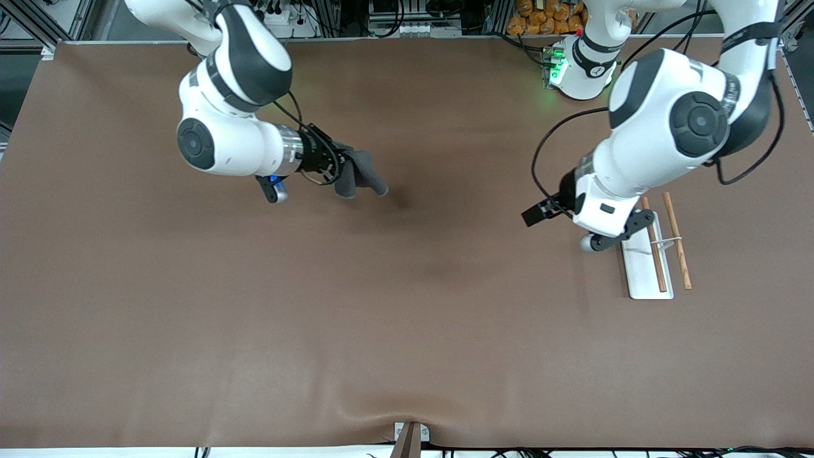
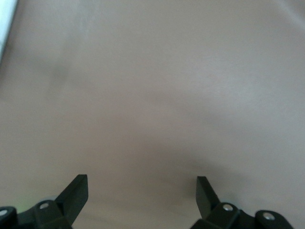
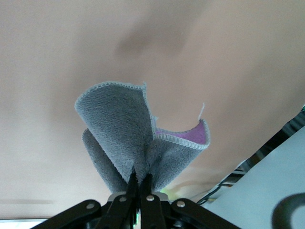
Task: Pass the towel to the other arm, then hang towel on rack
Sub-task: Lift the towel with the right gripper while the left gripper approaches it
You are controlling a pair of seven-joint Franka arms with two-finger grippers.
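Observation:
My right gripper (image 1: 338,170) is shut on the dark grey towel (image 1: 362,173) and holds it in the air over the middle of the table, toward the right arm's end. In the right wrist view the towel (image 3: 125,128) fans out in folds from the closed gripper (image 3: 139,179), its pale hem showing. My left gripper (image 1: 535,214) is open and empty in the air beside the rack, pointing almost straight down at the table. The left wrist view shows its spread fingers (image 2: 76,192) over bare table. The rack has a white base (image 1: 641,270) and two brown rods (image 1: 676,240), and stands at the left arm's end.
The brown table cover (image 1: 407,318) is bare between the two grippers. The left arm's forearm hangs over the rack's end that lies farther from the front camera. Cables and equipment line the table's edge by the arm bases.

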